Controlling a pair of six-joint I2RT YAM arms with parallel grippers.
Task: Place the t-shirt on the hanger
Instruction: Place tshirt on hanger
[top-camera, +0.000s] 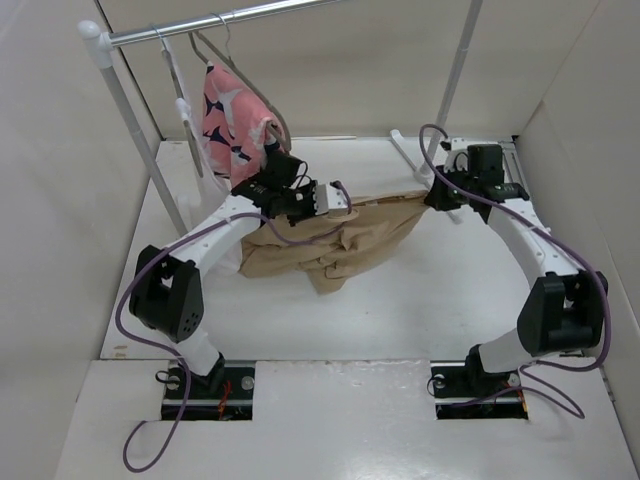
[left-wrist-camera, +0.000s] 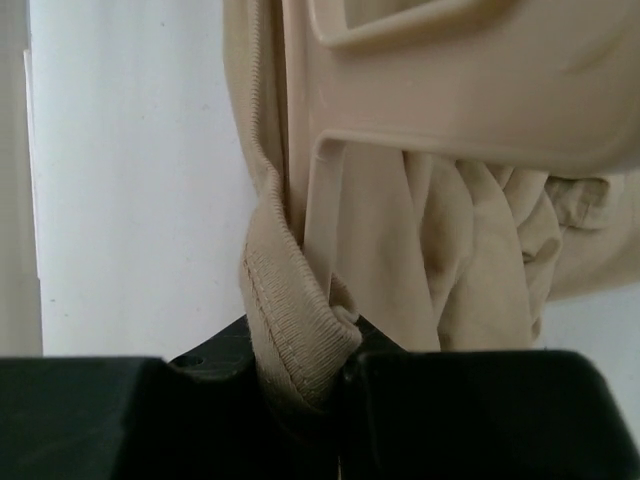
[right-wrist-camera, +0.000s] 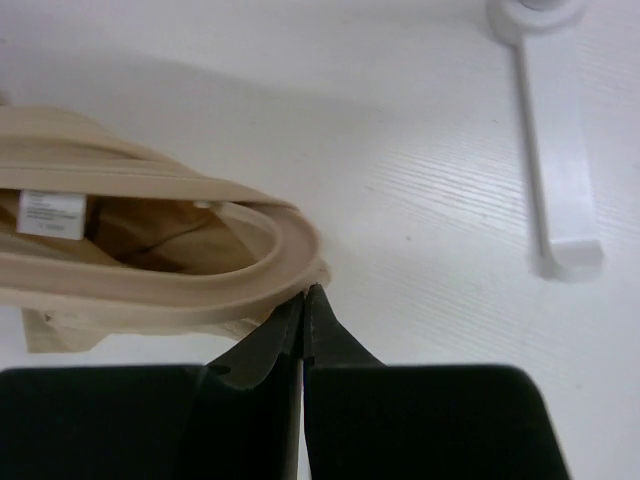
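The tan t-shirt (top-camera: 330, 240) hangs stretched between my two grippers above the table, its lower part bunched on the surface. My left gripper (top-camera: 328, 198) is shut on the ribbed neck band (left-wrist-camera: 295, 330). The cream hanger (left-wrist-camera: 470, 90) sits just beyond it, inside the cloth. My right gripper (top-camera: 437, 196) is shut, its tips (right-wrist-camera: 305, 296) pinching the thin edge of the t-shirt (right-wrist-camera: 120, 300) at the rounded end of the stretched neck opening. The white neck label (right-wrist-camera: 50, 212) shows inside the neck opening.
A clothes rack rail (top-camera: 220, 20) runs across the back. A pink printed garment (top-camera: 232, 115), a white garment (top-camera: 190, 125) and thin wire hangers hang at its left end. The rack's right post (top-camera: 455, 80) and white foot (right-wrist-camera: 555, 150) stand beside my right gripper.
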